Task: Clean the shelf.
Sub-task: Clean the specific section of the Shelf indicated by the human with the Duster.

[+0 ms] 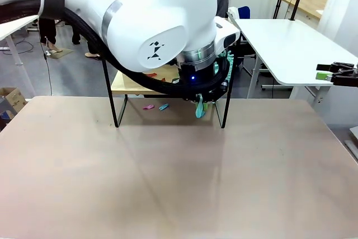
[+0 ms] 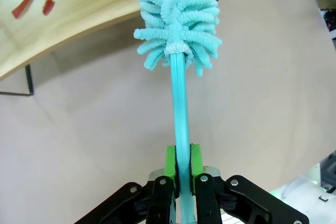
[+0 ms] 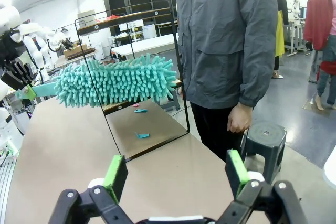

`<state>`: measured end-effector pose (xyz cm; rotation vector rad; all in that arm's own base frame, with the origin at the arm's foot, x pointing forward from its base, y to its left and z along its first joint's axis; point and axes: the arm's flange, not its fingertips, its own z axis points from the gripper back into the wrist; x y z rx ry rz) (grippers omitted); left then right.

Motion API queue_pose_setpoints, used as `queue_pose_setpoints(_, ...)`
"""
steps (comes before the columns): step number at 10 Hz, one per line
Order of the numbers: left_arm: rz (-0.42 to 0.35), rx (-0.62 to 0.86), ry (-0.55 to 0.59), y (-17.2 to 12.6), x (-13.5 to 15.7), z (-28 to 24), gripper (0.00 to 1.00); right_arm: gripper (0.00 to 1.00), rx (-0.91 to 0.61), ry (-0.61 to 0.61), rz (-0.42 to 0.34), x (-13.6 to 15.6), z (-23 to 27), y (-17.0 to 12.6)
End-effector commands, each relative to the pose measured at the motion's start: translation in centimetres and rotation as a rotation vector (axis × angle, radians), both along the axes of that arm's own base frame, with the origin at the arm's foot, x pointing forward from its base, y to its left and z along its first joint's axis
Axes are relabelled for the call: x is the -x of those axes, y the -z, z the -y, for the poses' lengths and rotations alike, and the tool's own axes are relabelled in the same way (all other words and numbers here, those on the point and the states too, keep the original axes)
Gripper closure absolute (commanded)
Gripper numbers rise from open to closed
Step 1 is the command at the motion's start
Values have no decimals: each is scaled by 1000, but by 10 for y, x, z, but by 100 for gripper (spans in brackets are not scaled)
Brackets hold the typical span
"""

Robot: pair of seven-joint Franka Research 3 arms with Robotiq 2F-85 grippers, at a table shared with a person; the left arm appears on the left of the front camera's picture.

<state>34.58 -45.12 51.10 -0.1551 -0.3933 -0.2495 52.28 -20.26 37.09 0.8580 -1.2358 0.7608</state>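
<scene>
While the left tool [image 2: 182, 156] pinches its green pads tight on the handle of a teal duster [image 2: 178, 19], the right tool [image 3: 176, 167] hangs with jaws spread wide, gripping nothing; farther across the table [image 1: 179, 183] stands the shelf [image 1: 134, 87], the duster's fluffy head near its wooden board; red scraps [image 2: 23, 4] lie on that board; pink and teal scraps [image 1: 148, 106] lie on the table beneath; a person [image 3: 226, 35] stands just beyond.

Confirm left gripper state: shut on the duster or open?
Shut. In the left wrist view the left gripper has its green pads clamped on both sides of the teal duster handle.
</scene>
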Motion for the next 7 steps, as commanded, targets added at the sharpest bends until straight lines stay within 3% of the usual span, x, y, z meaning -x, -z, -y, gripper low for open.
queue_pose_setpoints(1,14,-1,-67,10,10,-19,87,0,1,-1,7,-1,-2,-3)
queue_pose_setpoints(7,23,-59,-172,24,3,-64,87,0,1,-1,7,-1,-2,-3)
